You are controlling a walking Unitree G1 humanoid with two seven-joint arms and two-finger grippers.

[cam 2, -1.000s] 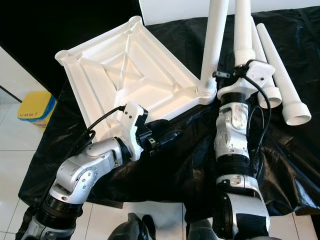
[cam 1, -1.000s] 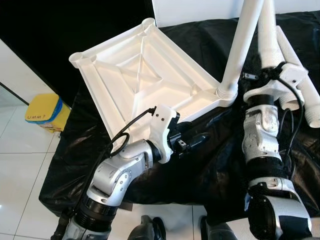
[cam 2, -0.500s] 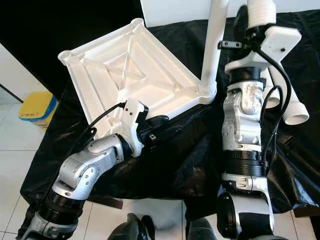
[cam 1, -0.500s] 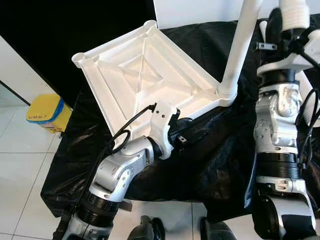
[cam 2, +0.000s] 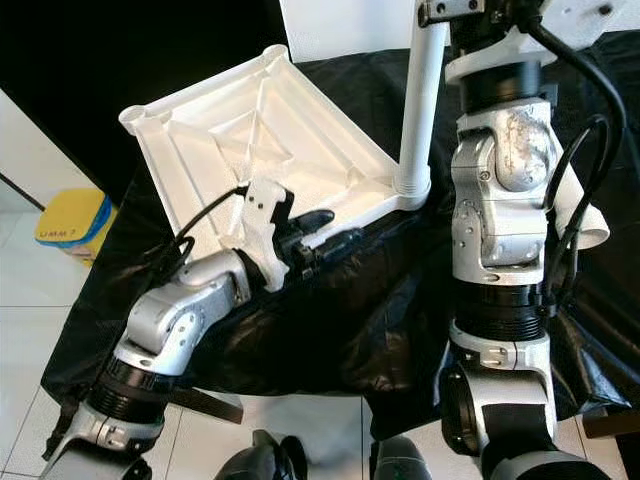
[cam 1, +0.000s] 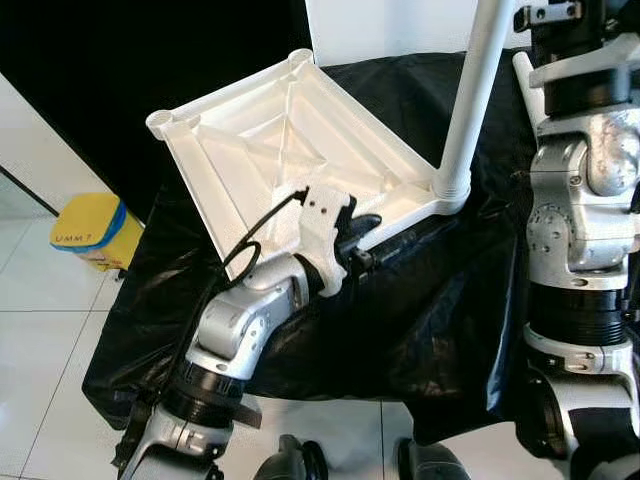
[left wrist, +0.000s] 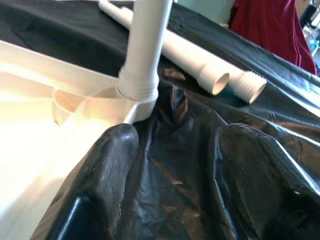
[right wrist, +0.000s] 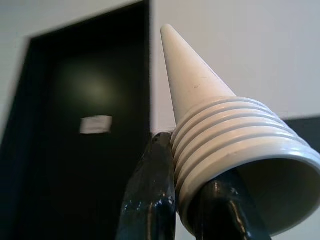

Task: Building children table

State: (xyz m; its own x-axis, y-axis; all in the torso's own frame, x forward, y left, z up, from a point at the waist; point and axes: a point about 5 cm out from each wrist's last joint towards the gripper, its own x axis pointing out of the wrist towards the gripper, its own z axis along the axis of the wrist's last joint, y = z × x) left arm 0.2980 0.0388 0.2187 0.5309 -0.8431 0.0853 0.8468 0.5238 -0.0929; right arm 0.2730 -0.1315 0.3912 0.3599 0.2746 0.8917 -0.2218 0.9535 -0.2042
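The white tabletop point(cam 1: 285, 150) lies upside down on a black sheet point(cam 1: 420, 310). One white leg point(cam 1: 468, 95) stands upright in its near right corner socket point(left wrist: 136, 90). My left gripper point(cam 1: 362, 238) is open at the tabletop's near edge, close to that corner; one finger point(left wrist: 107, 165) lies along the rim and the other finger point(left wrist: 265, 170) is over the sheet. My right arm point(cam 1: 585, 190) is raised high. Its gripper point(right wrist: 185, 200) is shut on the threaded end of a second white leg point(right wrist: 200, 100), holding it up in the air.
Two loose legs point(left wrist: 212, 75) lie on the sheet beyond the fitted one. A yellow container point(cam 1: 88, 230) sits on the white tiled floor at the left. Someone in red clothing point(left wrist: 267, 27) stands past the far side of the sheet.
My right arm has lifted the held leg up off the sheet, rising to the top of the eye views. My left gripper has edged up to the tabletop's near rim.
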